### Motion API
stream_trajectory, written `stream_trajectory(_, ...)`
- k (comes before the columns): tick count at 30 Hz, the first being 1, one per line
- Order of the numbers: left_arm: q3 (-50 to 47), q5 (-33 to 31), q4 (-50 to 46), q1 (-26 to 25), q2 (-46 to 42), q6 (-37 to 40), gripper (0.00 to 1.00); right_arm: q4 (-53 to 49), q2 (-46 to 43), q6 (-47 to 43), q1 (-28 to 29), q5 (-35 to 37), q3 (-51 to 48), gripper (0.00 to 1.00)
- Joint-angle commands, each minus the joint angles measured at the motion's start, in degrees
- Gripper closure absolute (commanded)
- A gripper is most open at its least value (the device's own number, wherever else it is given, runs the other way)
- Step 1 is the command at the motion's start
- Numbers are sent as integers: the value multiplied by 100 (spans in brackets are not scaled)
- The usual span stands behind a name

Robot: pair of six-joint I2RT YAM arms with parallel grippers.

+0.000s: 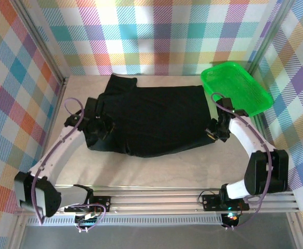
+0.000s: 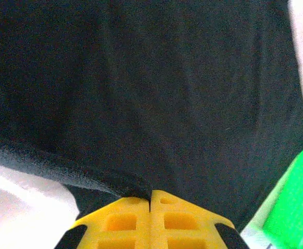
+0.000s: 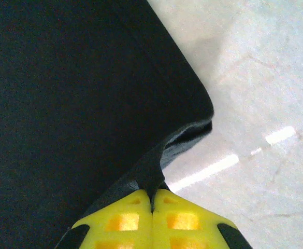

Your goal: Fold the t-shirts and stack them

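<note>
We see one black shirt [image 1: 151,116] spread across the middle of the table [image 1: 167,171], a sleeve reaching toward the far wall. Our left gripper [image 2: 150,199] sits at the shirt's left edge, its yellow fingers pressed together with a raised fold of cloth pinched at their tips. Our right gripper [image 3: 152,196] is clenched the same way on the right edge, lifting a small lip of cloth off the table. The green basket [image 1: 236,88] stands at the far right corner, just beside the shirt.
</note>
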Motion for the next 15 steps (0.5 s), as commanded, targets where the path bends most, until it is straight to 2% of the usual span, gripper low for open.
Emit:
stream_trajectory(1, 574, 120, 228, 254, 423, 585, 100, -15, 361, -128, -42, 116, 451, 100)
stream_trajectory(15, 1476, 104, 493, 891, 1521, 1130, 100, -42, 1841, -158, -202, 223, 1835, 100)
